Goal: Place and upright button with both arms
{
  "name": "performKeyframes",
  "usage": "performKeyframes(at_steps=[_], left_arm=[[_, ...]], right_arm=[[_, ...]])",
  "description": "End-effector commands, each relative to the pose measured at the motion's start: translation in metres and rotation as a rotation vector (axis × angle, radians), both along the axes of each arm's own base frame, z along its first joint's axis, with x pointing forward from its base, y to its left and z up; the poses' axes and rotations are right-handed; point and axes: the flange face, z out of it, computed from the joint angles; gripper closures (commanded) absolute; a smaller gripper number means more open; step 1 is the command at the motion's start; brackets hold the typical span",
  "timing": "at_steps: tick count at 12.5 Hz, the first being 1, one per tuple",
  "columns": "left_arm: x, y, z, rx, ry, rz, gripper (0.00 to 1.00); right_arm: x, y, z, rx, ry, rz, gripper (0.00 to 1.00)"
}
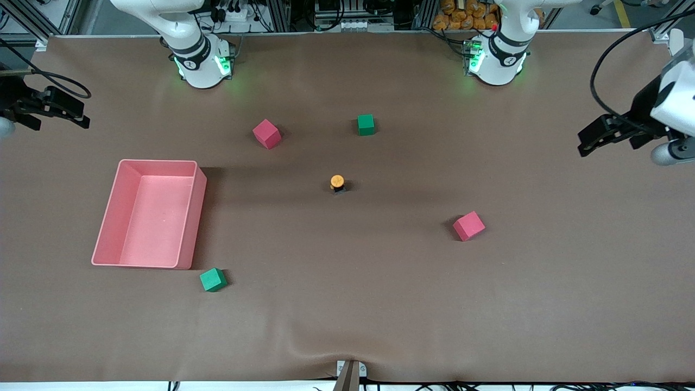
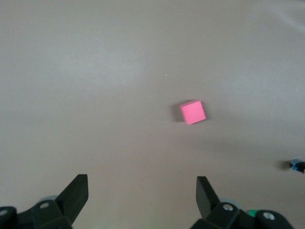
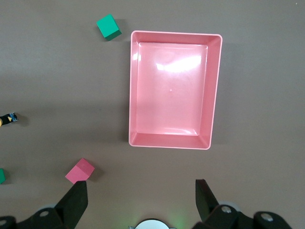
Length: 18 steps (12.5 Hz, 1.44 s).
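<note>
The small orange-capped button on its black base stands upright mid-table, well apart from the pink plastic tray. The left gripper and right gripper both hover at the table ends with fingers apart, so you can take this as the finished state or as a start.

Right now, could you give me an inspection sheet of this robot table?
Surface: brown table, a wrinkle at its near edge.
Job's things: button upright mid-table.
Clutter: pink bin, holding nothing; two pink cubes; two green cubes.
Grippers: left gripper open over the left arm's end; right gripper open above the right arm's end. The left one is moving; the right one waits.
Cables: black cable by the left arm.
Surroundings: frames and cables past the bases.
</note>
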Motion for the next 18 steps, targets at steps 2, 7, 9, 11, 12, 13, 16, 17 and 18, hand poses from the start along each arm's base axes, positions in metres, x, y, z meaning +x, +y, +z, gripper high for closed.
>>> performKeyframes(at_steps=[2, 7, 9, 11, 12, 13, 16, 17, 18], left_arm=[[-0.035, 0.016, 0.005, -0.007, 0.017, -0.036, 0.0], [-0.059, 0.052, 0.0, -0.064, 0.025, -0.039, 0.0], [-0.073, 0.055, 0.0, -0.065, 0.011, -0.065, 0.0], [-0.085, 0.056, -0.005, -0.064, 0.011, -0.064, 0.0], [-0.092, 0.054, -0.005, -0.063, -0.005, -0.067, 0.0], [-0.097, 0.053, -0.005, -0.062, -0.016, -0.068, 0.0], [-0.093, 0.052, -0.004, -0.053, -0.01, -0.098, 0.0], [-0.089, 0.052, 0.0, -0.052, -0.017, -0.119, 0.0], [-0.09, 0.051, 0.004, -0.052, -0.002, -0.121, 0.0]], right_arm=[[0.0, -0.002, 0.002, -0.007, 0.003, 0.008, 0.0], [0.0, -0.002, 0.001, -0.007, 0.005, 0.01, 0.0], [0.0, -0.002, 0.001, -0.007, 0.005, 0.01, 0.0], [0.0, -0.002, 0.001, -0.007, 0.005, 0.01, 0.0], [0.001, -0.002, 0.0, -0.007, 0.006, 0.01, 0.0], [0.001, -0.002, 0.0, -0.007, 0.006, 0.01, 0.0], [0.001, -0.001, 0.0, -0.005, 0.006, 0.011, 0.0], [0.001, -0.001, -0.001, -0.005, 0.008, 0.011, 0.0], [0.001, -0.001, -0.001, -0.005, 0.008, 0.011, 0.0]])
